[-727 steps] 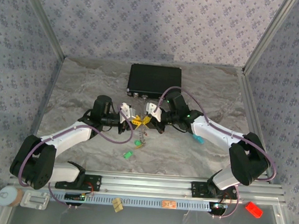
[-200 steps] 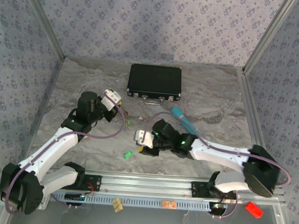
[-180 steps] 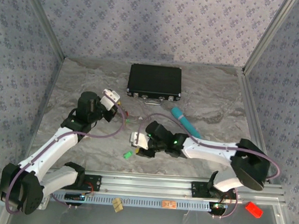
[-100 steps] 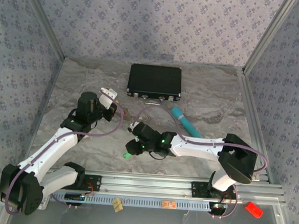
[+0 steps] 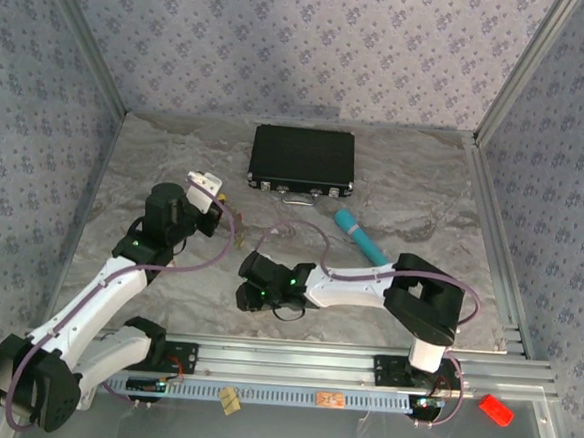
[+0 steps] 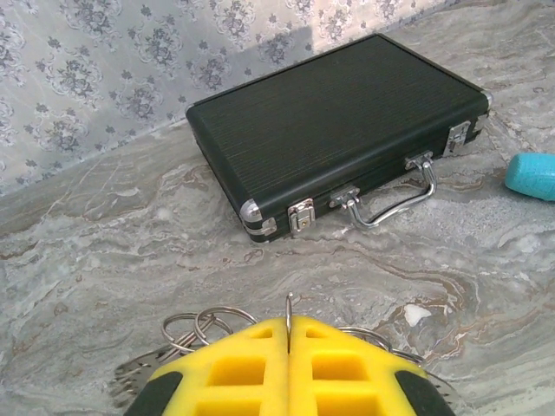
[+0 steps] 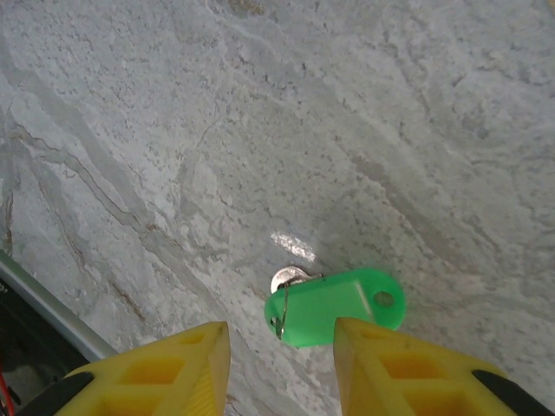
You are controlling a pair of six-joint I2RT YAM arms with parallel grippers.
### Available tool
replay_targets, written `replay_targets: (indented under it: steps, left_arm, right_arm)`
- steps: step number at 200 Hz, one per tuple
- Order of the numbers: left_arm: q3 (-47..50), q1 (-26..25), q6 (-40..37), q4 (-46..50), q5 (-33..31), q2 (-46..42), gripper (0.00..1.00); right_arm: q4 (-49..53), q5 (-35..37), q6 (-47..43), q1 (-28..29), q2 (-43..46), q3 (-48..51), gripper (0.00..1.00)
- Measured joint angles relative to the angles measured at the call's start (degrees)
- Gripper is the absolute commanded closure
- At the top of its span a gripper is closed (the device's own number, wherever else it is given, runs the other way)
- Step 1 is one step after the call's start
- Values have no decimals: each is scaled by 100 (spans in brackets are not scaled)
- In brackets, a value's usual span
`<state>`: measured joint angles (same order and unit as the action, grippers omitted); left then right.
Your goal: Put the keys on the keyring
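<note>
The table [image 5: 176, 161] is veined in grey, white and faint brown, like marble. The walls [image 5: 305, 39] are papered in pale blue-grey, printed with darker floral motifs. The case [image 6: 329, 130] is finished in finely ribbed black, with its corners, latches and handle [image 6: 395, 204] in silvery metal. The cylinder [image 5: 361, 236] is coloured teal. The green key [image 7: 334, 305] is headed in bright green plastic. The keyring [image 6: 204, 325] is silvery. Yellow pads [image 6: 234, 368] are borne by the left gripper [image 6: 289, 334] and by the right gripper [image 7: 279, 347]. The block [image 5: 495, 409] is coloured red.
</note>
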<state>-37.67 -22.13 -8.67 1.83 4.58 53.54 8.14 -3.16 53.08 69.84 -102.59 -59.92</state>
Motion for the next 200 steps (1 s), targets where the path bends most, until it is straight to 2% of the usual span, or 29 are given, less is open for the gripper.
replay_targets:
  steps: [105,200]
  left_arm:
    - [46,0,0,-11,-22,-2,100]
    - [46,0,-2,-7,-42,-2,100]
  right_arm:
    - [400,-177,4,-50,-494,-525,74]
    - [564,-326,-13,-87,-651,-708,90]
